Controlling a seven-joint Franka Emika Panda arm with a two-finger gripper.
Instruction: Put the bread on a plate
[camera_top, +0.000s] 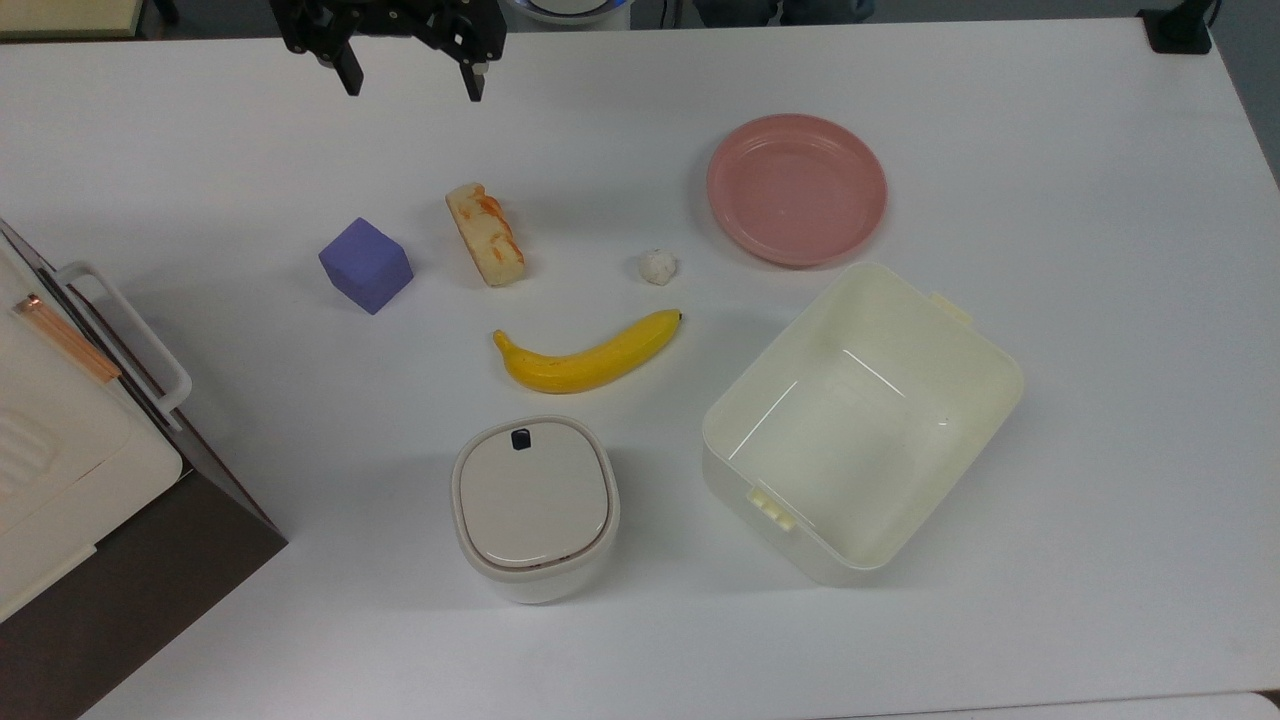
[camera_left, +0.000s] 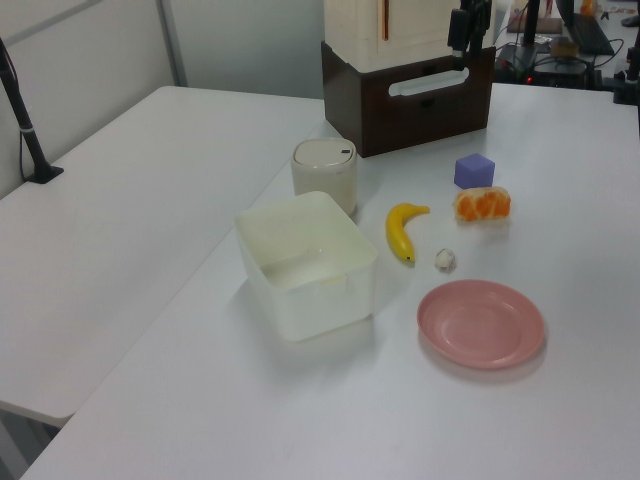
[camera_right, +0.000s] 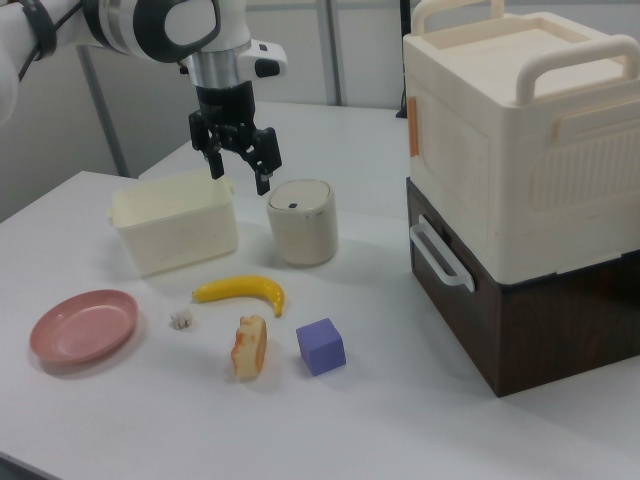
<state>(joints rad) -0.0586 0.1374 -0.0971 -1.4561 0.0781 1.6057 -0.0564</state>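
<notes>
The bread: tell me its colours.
The bread is pale cream with orange-brown streaks, best in the top view.

The bread (camera_top: 485, 234) is pale cream streaked with orange-brown, and the plate (camera_top: 796, 188) at its 3 o'clock in the top view is plain pink. The banana (camera_top: 586, 358) is yellow, the cube (camera_top: 366, 264) purple, the tub (camera_top: 862, 422) cream, the table (camera_top: 1050, 150) white and the gripper (camera_top: 410, 85) black.

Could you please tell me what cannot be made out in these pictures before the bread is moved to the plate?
- The pincer: in the top view the frame's upper edge cuts off everything above its fingers.
- The lidded canister: its closed lid hides the contents in the top view.
- The small white lump: too small to identify in any view.
- The bread: its underside is hidden against the table.
- The plate looks bare.
</notes>
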